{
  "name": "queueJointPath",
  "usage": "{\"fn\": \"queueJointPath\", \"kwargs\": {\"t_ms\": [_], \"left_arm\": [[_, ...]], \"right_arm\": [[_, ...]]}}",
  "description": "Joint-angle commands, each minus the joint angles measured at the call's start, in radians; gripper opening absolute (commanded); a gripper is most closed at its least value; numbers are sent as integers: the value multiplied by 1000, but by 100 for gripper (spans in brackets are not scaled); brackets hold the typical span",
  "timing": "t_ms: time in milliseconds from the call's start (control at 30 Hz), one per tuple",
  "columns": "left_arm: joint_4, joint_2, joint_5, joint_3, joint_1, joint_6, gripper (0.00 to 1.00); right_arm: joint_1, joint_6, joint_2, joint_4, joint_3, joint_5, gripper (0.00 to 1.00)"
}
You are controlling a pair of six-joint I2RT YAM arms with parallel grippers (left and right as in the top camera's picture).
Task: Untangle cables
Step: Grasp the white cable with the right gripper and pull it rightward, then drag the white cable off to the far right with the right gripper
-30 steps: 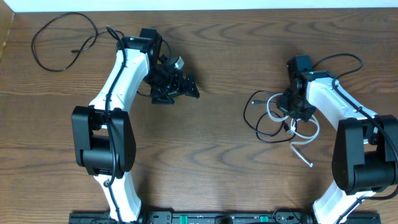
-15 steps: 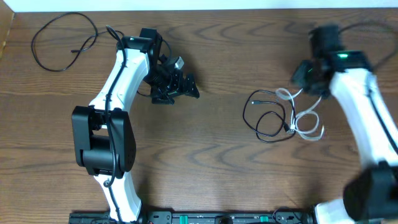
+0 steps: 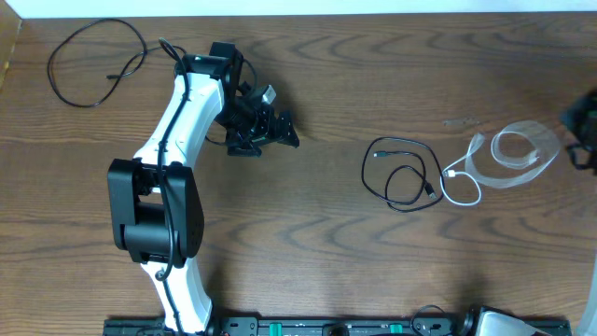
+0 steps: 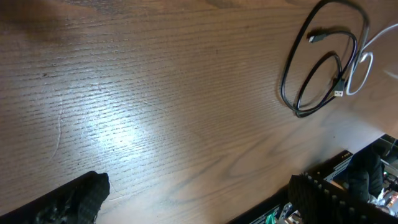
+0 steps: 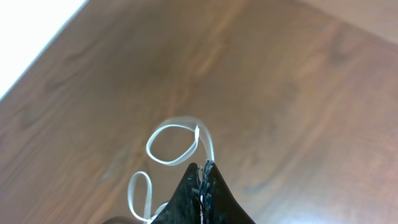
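Note:
A black cable (image 3: pixel 403 174) lies in loops at centre right of the table; it also shows in the left wrist view (image 4: pixel 320 68). The white cable (image 3: pixel 499 154) stretches from beside it to the right, its far loops blurred and lifted. My right gripper (image 5: pixel 204 169) is shut on the white cable (image 5: pixel 168 143); in the overhead view only a dark part of that arm (image 3: pixel 583 126) shows at the right edge. A second black cable (image 3: pixel 93 61) lies looped at the far left. My left gripper (image 3: pixel 270 129) is open and empty, left of the black cable loops.
A white wall strip (image 3: pixel 298 7) runs along the table's far edge. A black rail (image 3: pixel 280 327) with connectors runs along the front edge. The left arm (image 3: pixel 177 121) reaches diagonally across the left half of the table.
My right gripper has pulled the white cable up and to the right, out of the black cable's loops, and the arm has swung mostly out of the overhead view. The left arm has not moved.

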Motion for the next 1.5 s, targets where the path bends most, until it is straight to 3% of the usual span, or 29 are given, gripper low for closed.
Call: {"fn": "queueJointPath", "kwargs": {"t_ms": [0, 133, 233, 333, 533, 600, 700, 833, 1033, 1100, 1133, 1167, 1300, 1467], "left_arm": [[-3, 6, -13, -6, 1, 21, 98], [-3, 6, -13, -6, 1, 21, 98], [5, 6, -12, -6, 1, 21, 98], [11, 6, -12, -6, 1, 20, 98], [11, 6, -12, -6, 0, 17, 98], [11, 6, -12, -6, 1, 17, 98], [12, 6, -12, -6, 1, 17, 98], [13, 6, -12, -6, 1, 17, 98], [11, 6, -12, -6, 1, 17, 98], [11, 6, -12, -6, 1, 17, 98], [11, 6, -12, -6, 1, 17, 98], [11, 6, -12, -6, 0, 17, 98], [12, 6, -13, -6, 1, 17, 98], [12, 6, -13, -6, 1, 18, 98]], "right_arm": [[-76, 5, 3, -22, -2, 65, 1], [-139, 31, 8, -33, -11, 53, 1], [-157, 4, 16, -33, -25, -62, 1], [-156, -76, 32, -34, -45, -200, 9], [-150, -172, 95, -7, -177, -467, 46], [-138, -251, 123, 47, -244, -546, 56], [-102, -414, 176, 154, -341, -664, 81], [-51, -457, 267, 255, -410, -702, 88], [-3, -510, 391, 359, -412, -691, 85], [0, -510, 411, 382, -412, -682, 71], [0, -509, 416, 389, -412, -682, 60], [0, -509, 416, 395, -412, -682, 43], [-1, -505, 404, 387, -386, -683, 2], [-14, -496, 360, 287, -271, -679, 1]]}}
